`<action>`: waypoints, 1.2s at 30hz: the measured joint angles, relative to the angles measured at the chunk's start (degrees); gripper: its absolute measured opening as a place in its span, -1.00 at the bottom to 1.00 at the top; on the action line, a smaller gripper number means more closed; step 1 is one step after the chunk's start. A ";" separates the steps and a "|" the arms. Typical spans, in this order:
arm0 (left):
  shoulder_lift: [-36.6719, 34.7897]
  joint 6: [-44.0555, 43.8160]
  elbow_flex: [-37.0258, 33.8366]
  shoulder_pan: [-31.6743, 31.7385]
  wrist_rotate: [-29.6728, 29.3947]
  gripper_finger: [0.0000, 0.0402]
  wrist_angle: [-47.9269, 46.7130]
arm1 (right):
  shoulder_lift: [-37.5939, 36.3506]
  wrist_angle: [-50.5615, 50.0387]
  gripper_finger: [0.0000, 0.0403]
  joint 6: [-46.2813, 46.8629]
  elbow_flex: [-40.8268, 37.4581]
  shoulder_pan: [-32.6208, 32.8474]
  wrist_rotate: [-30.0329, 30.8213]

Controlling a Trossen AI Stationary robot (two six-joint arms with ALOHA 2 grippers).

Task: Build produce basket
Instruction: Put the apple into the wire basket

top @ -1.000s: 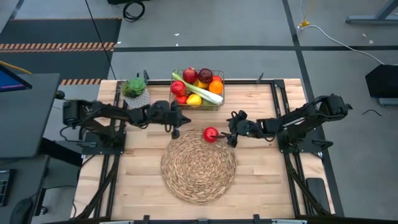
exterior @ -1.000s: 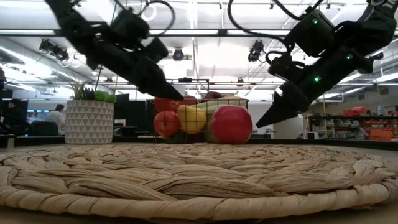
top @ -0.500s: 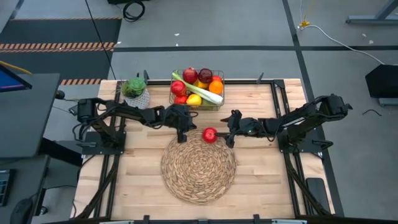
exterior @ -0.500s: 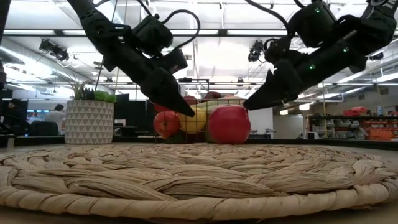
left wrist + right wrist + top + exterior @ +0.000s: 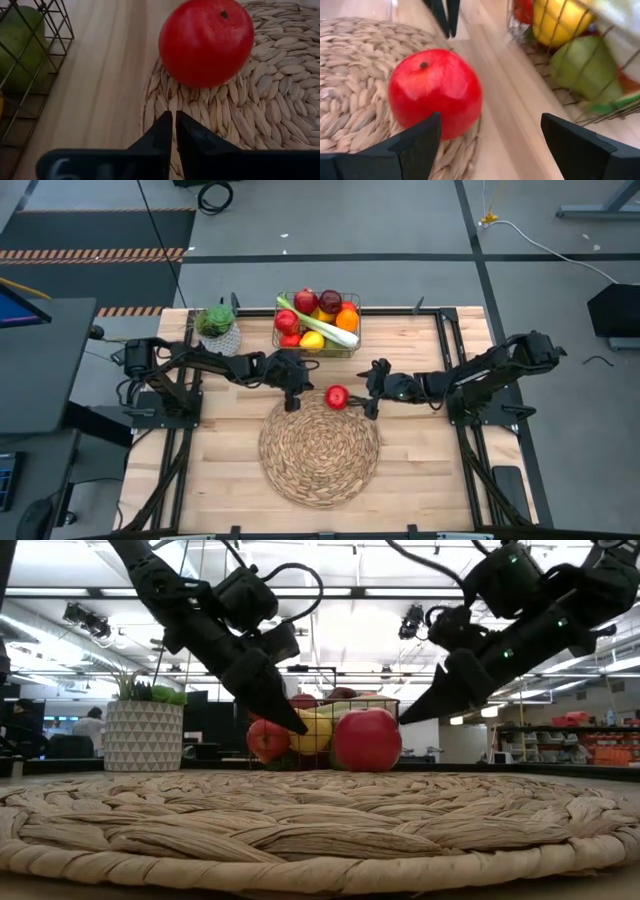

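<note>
Sitting on the far edge of the round woven mat (image 5: 319, 447), a red apple (image 5: 337, 396) rests upright with its stem dimple facing up, free of both grippers. The left gripper (image 5: 294, 400) hangs just beside the apple on its left, tilted down toward the mat's rim, its two dark fingers (image 5: 167, 135) pressed together with nothing between them; in the left wrist view the fingertips point at the apple across a short strip of mat. The right gripper (image 5: 369, 402) sits just beside the apple on the opposite side, its fingers (image 5: 417, 145) spread wide apart and holding nothing; in the right wrist view the apple shows close in front of one finger, not between the two, with bare wood between it and the other finger. In the low view both arms slope down from above toward the apple, one on each side, and neither tip touches it. The wire basket (image 5: 349, 348) stands at the far edge of the wooden table (image 5: 430, 470), behind the mat and a little apart from it. It is filled with produce: red apples (image 5: 306, 301), an orange (image 5: 346, 319), a lemon (image 5: 312, 340), a leek (image 5: 316, 322) lying slantwise across the top, and a green pear (image 5: 580, 62) against the wire side. A white pot with a green plant (image 5: 217, 327) stands to the basket's left.
</note>
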 joint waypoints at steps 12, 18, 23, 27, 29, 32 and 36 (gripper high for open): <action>-0.04 -1.44 -0.02 -4.34 0.00 -0.80 -0.01 | 16.49 11.02 0.72 0.06 2.79 -0.71 -5.35; -0.09 -2.95 -0.07 -4.35 -0.21 -0.83 -3.16 | 23.60 12.80 0.72 -1.07 9.44 -0.62 -8.73; -0.09 -3.94 -0.15 -4.33 -0.99 -0.82 -6.79 | 26.00 12.33 0.72 -2.07 13.90 -0.55 -9.52; -0.09 -4.25 -0.20 -3.97 -1.49 -0.81 -7.52 | 25.69 12.94 0.72 -2.29 15.10 0.11 -9.54; -0.09 -4.44 -0.20 -3.76 -1.49 -0.81 -7.16 | 25.67 13.71 0.72 -2.82 15.18 0.45 -9.39; -0.09 -4.72 -0.18 -3.52 -1.45 -0.83 -7.11 | 25.67 13.79 0.72 -2.88 15.20 0.77 -8.68; -0.09 -4.72 -0.17 -3.57 -1.38 -0.86 -7.11 | 25.65 13.77 0.72 -2.90 15.20 0.81 -8.68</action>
